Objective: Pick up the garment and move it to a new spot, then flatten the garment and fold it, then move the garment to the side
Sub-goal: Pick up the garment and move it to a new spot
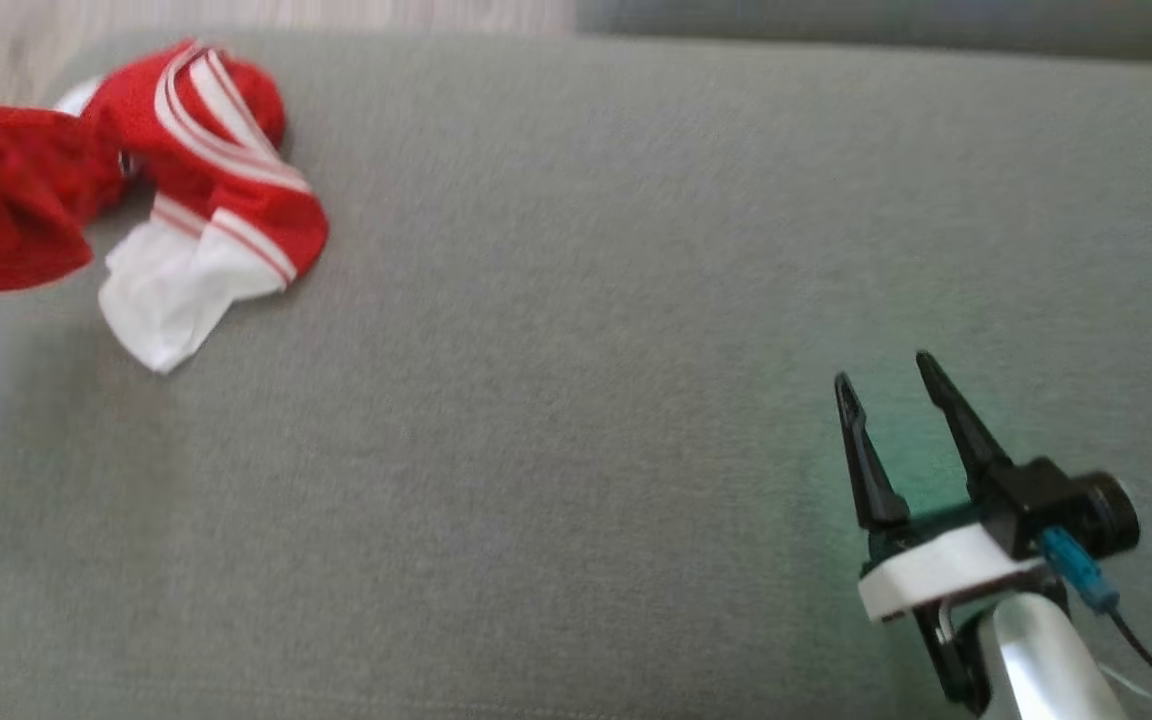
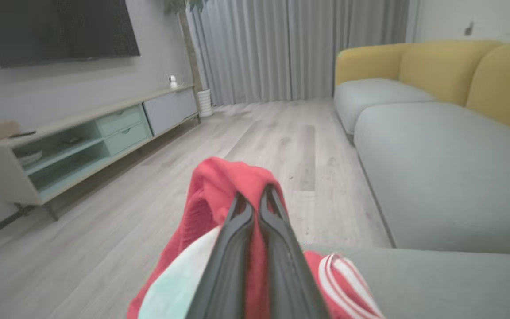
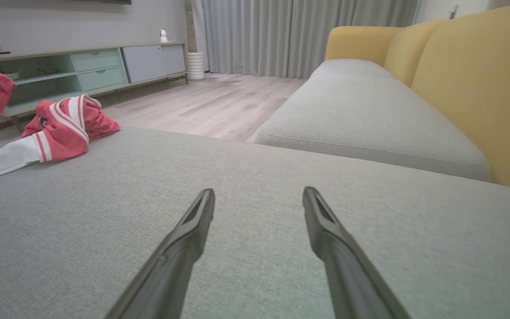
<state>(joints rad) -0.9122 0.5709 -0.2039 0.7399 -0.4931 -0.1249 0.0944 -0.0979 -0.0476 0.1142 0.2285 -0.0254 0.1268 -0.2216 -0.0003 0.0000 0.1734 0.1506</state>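
The garment [image 1: 191, 180] is red with white stripes and a white sleeve, crumpled at the far left of the grey sofa cushion [image 1: 586, 300]. Part of it is lifted off the cushion at the left edge of the head view. In the left wrist view my left gripper [image 2: 255, 197] is shut on a red fold of the garment [image 2: 219, 186], which drapes over and around the fingers. The right wrist view shows the garment [image 3: 60, 126] far to the left. My right gripper [image 1: 886, 375] hovers open over bare cushion at the lower right, its fingers [image 3: 202, 208] apart with nothing between them.
The grey cushion's far edge [image 1: 576, 40] drops to a wooden floor [image 2: 259, 141]. A yellow-backed sofa section [image 3: 370, 106] runs along the right. A low TV cabinet [image 2: 82, 137] stands against the wall across the floor.
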